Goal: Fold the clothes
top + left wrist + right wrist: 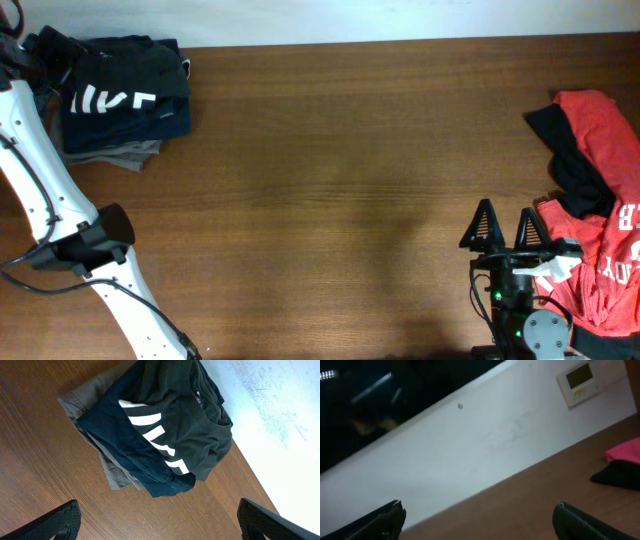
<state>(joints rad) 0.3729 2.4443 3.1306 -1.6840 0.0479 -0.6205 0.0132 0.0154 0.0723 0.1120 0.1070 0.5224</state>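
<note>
Our left gripper (159, 521) and right gripper (505, 228) hang released, holding nothing. We should pinch one layer of the crumpled red cotton T-shirt (600, 130) (collar hidden) and drag it toward the middle of the brown wooden table (320, 200). The heap's long axis follows the right edge. The folded charcoal white-lettered T-shirt (125, 75) sits in the far-left corner.

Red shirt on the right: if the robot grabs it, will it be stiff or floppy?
The red shirt lies crumpled in folds, so it would probably droop floppily. A black garment lies across it and might get dragged along. It seems unlikely to roll.
</note>
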